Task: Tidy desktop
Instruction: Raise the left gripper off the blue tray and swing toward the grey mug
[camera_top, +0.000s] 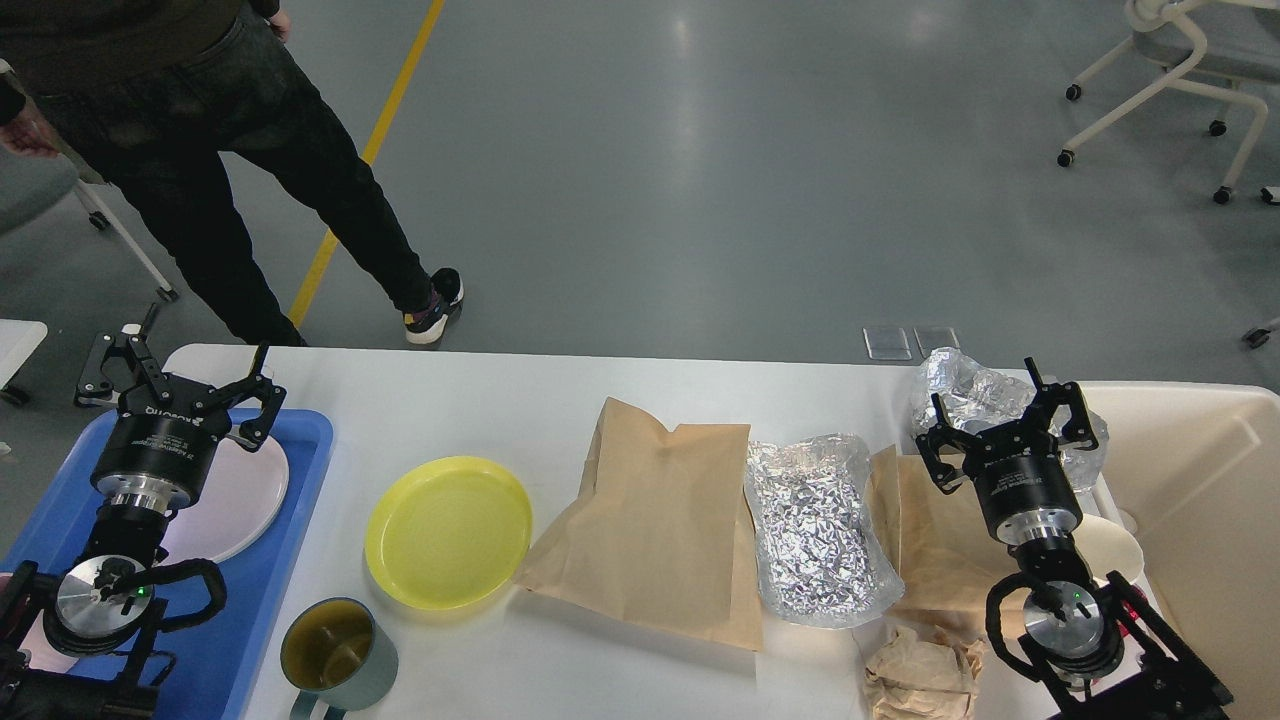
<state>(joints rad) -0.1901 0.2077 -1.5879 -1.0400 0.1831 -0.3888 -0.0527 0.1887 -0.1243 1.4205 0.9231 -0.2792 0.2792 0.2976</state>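
Note:
The white desktop (480, 400) carries a yellow plate (448, 530), a grey-green mug (335, 655), a large brown paper bag (655, 520), a flat foil bag (815, 525), a second brown paper bag (925, 530), a crumpled brown paper wad (920, 675) and a crumpled foil ball (960, 385). My left gripper (185, 385) hangs open over the far end of the blue tray (260, 620), holding nothing. My right gripper (1005, 420) is open too, empty, just in front of the foil ball and above the second paper bag.
A pale plate (235, 500) lies in the blue tray. A beige bin (1200, 480) stands at the right, with a white dish (1115, 550) at its near wall. A person (250, 180) stands beyond the table's far left; an office chair (1170, 80) is far right.

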